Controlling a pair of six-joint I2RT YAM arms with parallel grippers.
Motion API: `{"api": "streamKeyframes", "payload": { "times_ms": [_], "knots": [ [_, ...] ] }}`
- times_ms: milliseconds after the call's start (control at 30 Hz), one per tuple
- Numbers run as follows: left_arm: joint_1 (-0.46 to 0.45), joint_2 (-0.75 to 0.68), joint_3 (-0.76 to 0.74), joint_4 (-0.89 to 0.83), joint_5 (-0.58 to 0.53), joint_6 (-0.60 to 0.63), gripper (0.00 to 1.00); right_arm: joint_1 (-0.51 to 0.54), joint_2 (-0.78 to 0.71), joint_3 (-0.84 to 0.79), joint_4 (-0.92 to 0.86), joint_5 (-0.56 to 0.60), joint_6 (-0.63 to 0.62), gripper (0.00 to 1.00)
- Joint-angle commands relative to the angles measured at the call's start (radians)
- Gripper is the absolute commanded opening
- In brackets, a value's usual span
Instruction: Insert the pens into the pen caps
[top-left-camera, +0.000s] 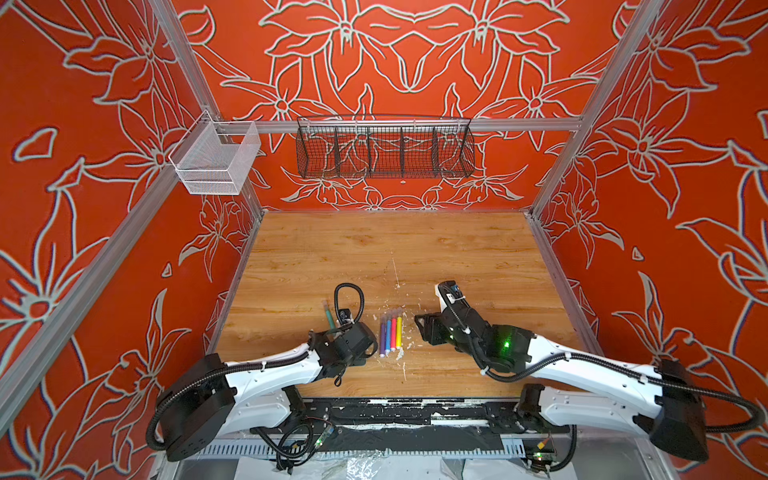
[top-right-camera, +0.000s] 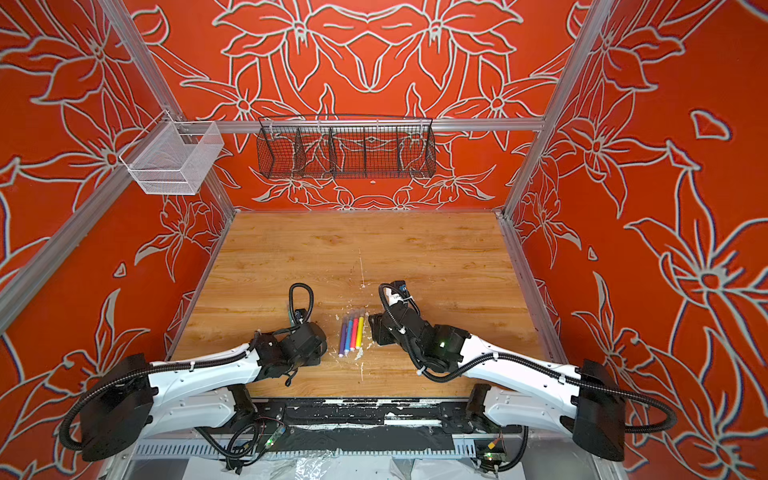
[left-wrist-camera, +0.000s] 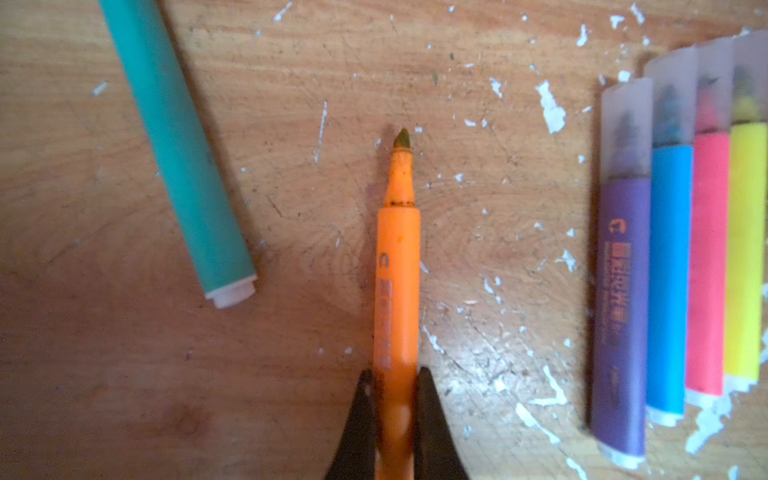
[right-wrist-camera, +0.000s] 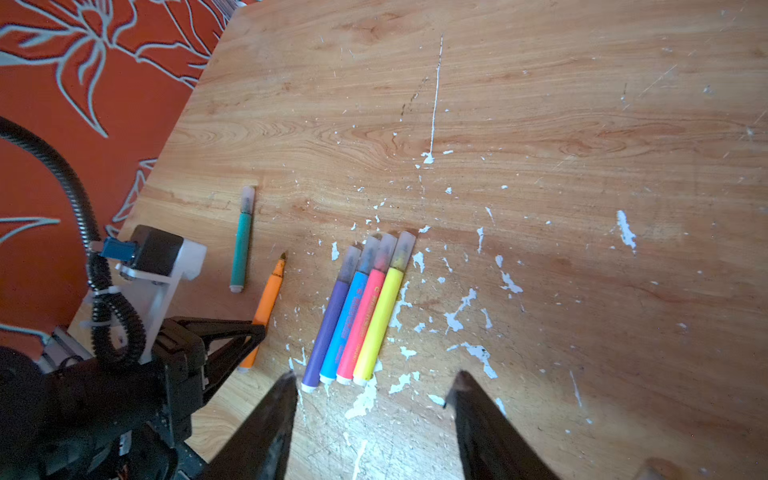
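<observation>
My left gripper (left-wrist-camera: 395, 374) pinches the orange pen (left-wrist-camera: 397, 266) near its tail — the tip may pivot at capping; my right gripper (right-wrist-camera: 376, 376) gapes empty.

We noted wooden table (right-wrist-camera: 540, 124), white flecks (right-wrist-camera: 625, 228); on it lay green pen (right-wrist-camera: 241, 245), uncapped orange pen (right-wrist-camera: 268, 299), four capped pens (right-wrist-camera: 357, 311) touching.
</observation>
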Motion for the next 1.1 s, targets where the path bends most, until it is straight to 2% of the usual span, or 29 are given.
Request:
{"api": "streamKeyframes", "payload": {
  "times_ms": [0,133,267,500,667,867,967,1033,1067],
  "knots": [
    [-0.007,-0.014,0.012,-0.076,0.010,0.004,0.00,-0.002,-0.014,-0.028,0.075,-0.019,0.038,0.62],
    [-0.007,-0.078,0.065,-0.115,0.036,0.059,0.00,0.001,0.009,-0.042,0.167,-0.066,0.070,0.61],
    [-0.007,-0.204,0.111,-0.130,0.076,0.134,0.00,0.021,0.082,-0.021,0.271,-0.123,0.095,0.63],
    [-0.008,-0.356,0.122,-0.045,0.206,0.277,0.00,0.049,0.259,-0.025,0.611,-0.226,0.164,0.65],
    [-0.011,-0.383,0.102,0.021,0.301,0.319,0.00,0.058,0.346,0.021,0.662,-0.240,0.187,0.65],
    [-0.020,-0.415,0.041,0.113,0.342,0.331,0.00,0.062,0.386,0.008,0.714,-0.213,0.237,0.64],
    [-0.022,-0.428,0.025,0.137,0.351,0.332,0.00,0.062,0.394,0.007,0.720,-0.212,0.252,0.58],
    [-0.022,-0.430,0.025,0.136,0.349,0.334,0.00,0.062,0.401,0.007,0.727,-0.213,0.263,0.49],
    [-0.022,-0.431,0.026,0.135,0.349,0.335,0.00,0.063,0.406,0.007,0.731,-0.215,0.267,0.41]
  ]
}}
